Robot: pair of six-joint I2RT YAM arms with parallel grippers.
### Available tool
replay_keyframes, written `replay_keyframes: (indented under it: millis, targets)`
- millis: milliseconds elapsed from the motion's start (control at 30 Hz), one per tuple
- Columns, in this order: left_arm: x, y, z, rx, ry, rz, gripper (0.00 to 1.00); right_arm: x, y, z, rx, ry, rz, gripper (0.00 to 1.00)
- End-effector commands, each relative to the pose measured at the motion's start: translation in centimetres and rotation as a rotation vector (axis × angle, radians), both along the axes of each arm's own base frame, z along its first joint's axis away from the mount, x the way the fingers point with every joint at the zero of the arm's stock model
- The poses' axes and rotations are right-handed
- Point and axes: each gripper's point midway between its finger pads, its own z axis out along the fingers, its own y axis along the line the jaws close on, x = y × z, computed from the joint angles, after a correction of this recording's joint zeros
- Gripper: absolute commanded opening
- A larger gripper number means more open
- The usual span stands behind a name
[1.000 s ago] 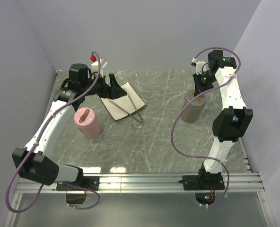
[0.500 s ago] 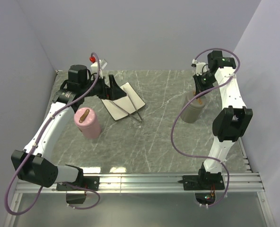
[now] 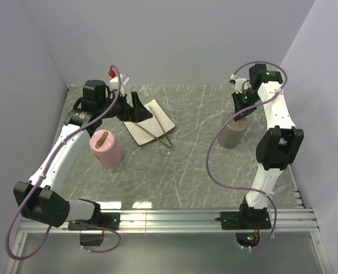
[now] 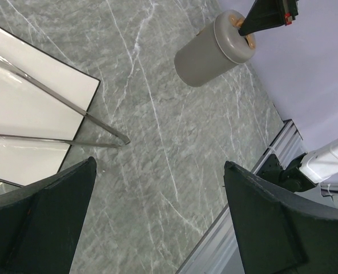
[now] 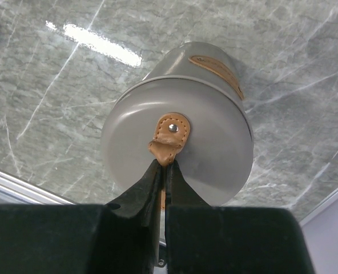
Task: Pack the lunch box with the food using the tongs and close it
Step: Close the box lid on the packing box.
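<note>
A grey cylindrical lunch box stands at the right, its lid on it. My right gripper is shut on the lid's tan leather strap from above. The slim silver tongs lie across the white square plate, tips on the table; the left wrist view shows the tongs and the plate. My left gripper hangs open over the plate's back-left part, holding nothing. The food is not in view.
A pink cylindrical lunch box with a tan strap on its lid stands left of the plate, beside my left arm. A small red-topped white item is part of my left arm's wrist. A metal rail runs along the near edge.
My right gripper has dipped slightly, still shut on the strap. The left wrist has shifted a little; tongs, plate and boxes stay put.
</note>
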Motion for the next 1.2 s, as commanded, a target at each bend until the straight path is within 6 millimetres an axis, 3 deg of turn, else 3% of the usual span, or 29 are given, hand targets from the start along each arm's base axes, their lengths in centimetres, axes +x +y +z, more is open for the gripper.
replay_keyframes:
  millis: [0, 167, 267, 300, 467, 733, 967, 1100, 1167]
  targets:
    - [0.1, -0.2, 1.7, -0.028, -0.05, 0.001, 0.99, -3.1, 0.5, -1.3, 0.023, 0.149, 0.022, 0.0]
    - [0.1, -0.2, 1.5, -0.025, -0.045, 0.0, 0.99, -2.9, 0.8, -1.0, 0.04, 0.136, 0.031, 0.0]
    - [0.0, -0.3, 1.2, -0.032, -0.03, -0.003, 0.99, -2.6, 1.0, 0.1, 0.046, 0.1, 0.036, 0.16]
    - [-0.1, -0.4, 1.2, -0.036, -0.024, -0.006, 0.99, -2.5, 1.0, 0.3, 0.048, 0.09, 0.037, 0.26]
    - [-0.1, -0.6, 1.3, -0.049, -0.011, -0.015, 0.99, -2.2, 1.4, 2.4, 0.08, 0.025, 0.037, 0.43]
    - [-0.1, -0.5, 1.1, -0.05, -0.005, -0.012, 0.99, -1.9, 1.7, 7.0, 0.118, -0.12, 0.035, 0.49]
    - [0.0, -0.4, 1.0, -0.046, -0.008, -0.008, 0.99, -1.2, 0.4, 7.0, 0.145, -0.128, -0.013, 0.51]
    - [0.0, -0.1, 0.9, -0.047, -0.011, 0.005, 0.99, 0.7, -3.2, 6.8, 0.217, -0.158, -0.159, 0.4]
    - [0.0, 0.0, 0.9, -0.049, -0.009, 0.011, 0.99, 1.5, -3.9, 6.3, 0.273, -0.161, -0.192, 0.36]
